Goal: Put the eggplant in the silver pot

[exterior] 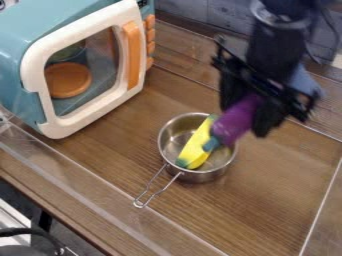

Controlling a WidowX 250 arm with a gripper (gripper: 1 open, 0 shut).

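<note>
The carry is the step in hand. The tool [254,108] is clenched on the eggplant [234,122], which hangs clear of the desk [267,215], tilted, its lower end pointing down toward the pot [197,146]. Taking the pot as the landmark, the eggplant sits above its far right rim, lifted off it and not touching. I can make out the green cap end.

Inside the pot lies a yellow banana toy [199,142], stretched across the bowl from the far rim to the near side, so only a part of the floor is free, mostly on the right. The pot's thin wire handle [154,188] sticks out toward the near left. A toy microwave [78,62] stands well to the left of the pot, out of the way.

The next move, as I judge it, calls for bringing the eggplant squarely over the pot's opening, lowering it toward the free side beside the banana, then letting go. Dropped on the banana, it might roll over the rim.
</note>
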